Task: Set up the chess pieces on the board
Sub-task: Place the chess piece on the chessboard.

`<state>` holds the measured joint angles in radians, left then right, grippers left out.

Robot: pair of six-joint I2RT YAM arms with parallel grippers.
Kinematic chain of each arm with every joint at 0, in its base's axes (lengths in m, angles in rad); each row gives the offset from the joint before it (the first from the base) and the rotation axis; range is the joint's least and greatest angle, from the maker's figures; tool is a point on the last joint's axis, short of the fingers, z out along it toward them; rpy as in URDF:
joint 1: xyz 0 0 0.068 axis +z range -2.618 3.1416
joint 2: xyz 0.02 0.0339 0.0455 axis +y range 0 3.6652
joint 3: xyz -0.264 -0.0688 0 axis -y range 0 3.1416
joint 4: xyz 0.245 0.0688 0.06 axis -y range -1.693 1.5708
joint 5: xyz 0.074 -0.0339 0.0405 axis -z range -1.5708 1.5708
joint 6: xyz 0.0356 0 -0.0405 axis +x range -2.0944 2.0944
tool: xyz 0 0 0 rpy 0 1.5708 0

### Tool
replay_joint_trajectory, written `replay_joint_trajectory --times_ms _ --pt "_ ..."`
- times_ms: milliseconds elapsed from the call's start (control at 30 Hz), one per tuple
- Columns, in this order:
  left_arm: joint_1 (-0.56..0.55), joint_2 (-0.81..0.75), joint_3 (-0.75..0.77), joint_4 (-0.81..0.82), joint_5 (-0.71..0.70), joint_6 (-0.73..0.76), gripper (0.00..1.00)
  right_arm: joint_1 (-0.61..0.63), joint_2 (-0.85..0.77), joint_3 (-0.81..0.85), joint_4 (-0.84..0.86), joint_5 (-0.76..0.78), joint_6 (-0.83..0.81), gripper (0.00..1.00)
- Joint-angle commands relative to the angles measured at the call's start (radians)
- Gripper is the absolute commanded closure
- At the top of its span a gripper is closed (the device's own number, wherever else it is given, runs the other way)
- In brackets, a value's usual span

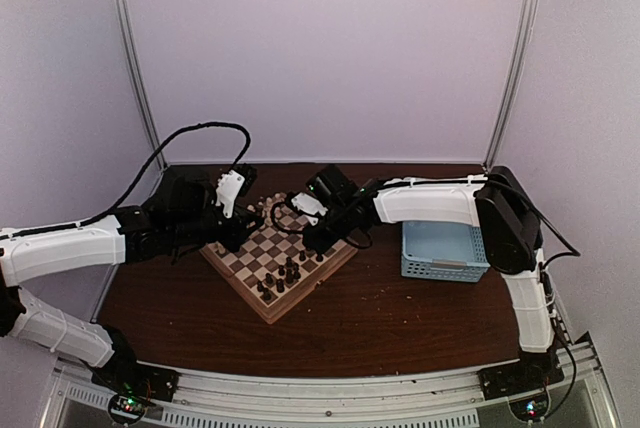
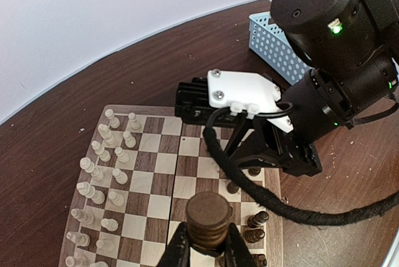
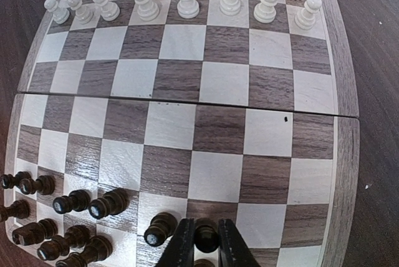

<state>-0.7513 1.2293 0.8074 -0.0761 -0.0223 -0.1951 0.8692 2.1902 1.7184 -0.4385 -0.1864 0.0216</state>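
Note:
The board (image 1: 262, 306) lies turned like a diamond at the table's middle. Cream chess pieces (image 3: 187, 0) fill its two far rows in the right wrist view. Dark chess pieces (image 3: 75, 201) stand bunched at the near left corner. My right gripper (image 3: 206, 242) is opening around a dark pawn (image 3: 206, 234) that stands upright on a near-row square. My left gripper (image 2: 209, 248) hovers over the board (image 2: 156, 173), shut on a bigger dark piece (image 2: 209, 217) whose round base faces the camera. From above, both grippers, left (image 1: 235, 231) and right (image 1: 318, 238), are over the board.
A light blue lattice basket (image 1: 443, 250) sits on the table right of the board. In the left wrist view the right arm's wrist (image 2: 312, 92) and its black cable (image 2: 268, 201) hang over the board's dark-piece side. White walls close in the back and sides.

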Motion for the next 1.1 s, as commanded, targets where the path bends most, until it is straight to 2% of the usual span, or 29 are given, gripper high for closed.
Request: replay_joint_trajectory --times_ms 0,433,633,867,1000,1067 --pt "0.007 0.004 0.001 0.038 -0.002 0.013 0.91 0.002 0.013 0.035 -0.011 0.0 -0.008 0.83" --pt "0.007 0.004 0.001 0.037 -0.001 0.015 0.91 0.002 0.013 0.04 -0.02 0.003 -0.008 0.84" --pt "0.007 0.007 0.005 0.033 0.0 0.013 0.91 0.003 -0.004 0.041 -0.026 0.006 -0.008 0.81" --pt "0.007 0.03 0.029 0.041 0.056 -0.029 0.9 0.003 -0.155 -0.058 0.079 0.015 -0.044 0.79" --pt "0.01 0.052 0.051 0.055 0.131 -0.087 0.91 0.009 -0.275 -0.185 0.212 -0.025 -0.045 0.77" --pt "0.015 0.065 0.074 0.045 0.167 -0.112 0.9 0.017 -0.334 -0.27 0.29 -0.048 -0.053 0.72"
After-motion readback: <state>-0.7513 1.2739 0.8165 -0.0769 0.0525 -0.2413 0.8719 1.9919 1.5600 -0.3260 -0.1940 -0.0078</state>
